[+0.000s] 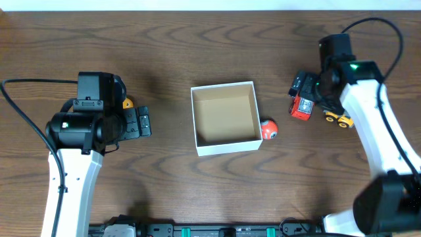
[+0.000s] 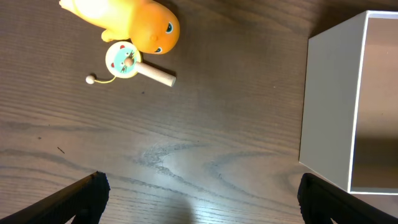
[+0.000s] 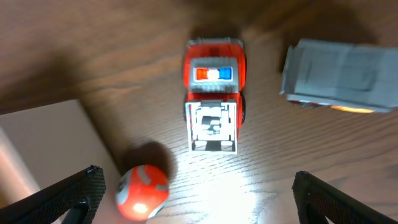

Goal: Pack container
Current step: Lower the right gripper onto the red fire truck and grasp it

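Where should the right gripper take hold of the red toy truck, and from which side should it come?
Grip the red toy truck across its narrow body, on the flat side walls, coming straight down from above. It stands upright on its wheels, and the open right gripper is lined up across its width, so a side-to-side pinch probably holds best.

We see the container (image 1: 227, 146), a small, square, shallow cardboard box with white outer walls and rim. It sits upright and open-topped near the middle of the bench (image 1: 210, 39), turned slightly askew, its brown floor showing.
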Robot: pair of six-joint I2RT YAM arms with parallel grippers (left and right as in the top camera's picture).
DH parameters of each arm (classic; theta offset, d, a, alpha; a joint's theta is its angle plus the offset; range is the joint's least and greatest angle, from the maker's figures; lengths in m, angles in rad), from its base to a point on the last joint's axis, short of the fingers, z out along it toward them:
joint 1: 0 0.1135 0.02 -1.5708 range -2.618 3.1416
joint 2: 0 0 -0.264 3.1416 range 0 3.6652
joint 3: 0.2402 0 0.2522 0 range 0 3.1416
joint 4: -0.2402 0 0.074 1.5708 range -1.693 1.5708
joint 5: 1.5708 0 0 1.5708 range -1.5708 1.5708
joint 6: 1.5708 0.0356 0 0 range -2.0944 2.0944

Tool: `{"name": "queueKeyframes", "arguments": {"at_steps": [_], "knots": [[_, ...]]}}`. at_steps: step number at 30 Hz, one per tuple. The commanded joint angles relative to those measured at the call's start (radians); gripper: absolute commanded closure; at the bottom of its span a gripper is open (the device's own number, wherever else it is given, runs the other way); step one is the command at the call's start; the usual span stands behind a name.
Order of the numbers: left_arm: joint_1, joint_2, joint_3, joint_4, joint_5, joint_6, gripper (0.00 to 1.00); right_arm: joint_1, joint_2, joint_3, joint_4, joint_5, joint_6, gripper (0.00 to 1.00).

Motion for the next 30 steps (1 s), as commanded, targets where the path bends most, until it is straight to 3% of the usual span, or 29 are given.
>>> {"name": "queueKeyframes", "arguments": {"at_steps": [1,15,30], "knots": [[-0.002,0.003,0.021,-0.002,0.006,-0.002,0.02,-0.015,0.064,0.014,0.011,0.021,0.053,0.01],[-0.002,0.003,0.02,-0.002,0.006,-0.002,0.02,-0.025,0.259,0.014,0.149,0.021,0.052,0.01],[-0.002,0.003,0.02,0.001,0.006,-0.002,0.02,-0.063,0.315,0.013,0.209,0.015,0.049,0.01]]}}
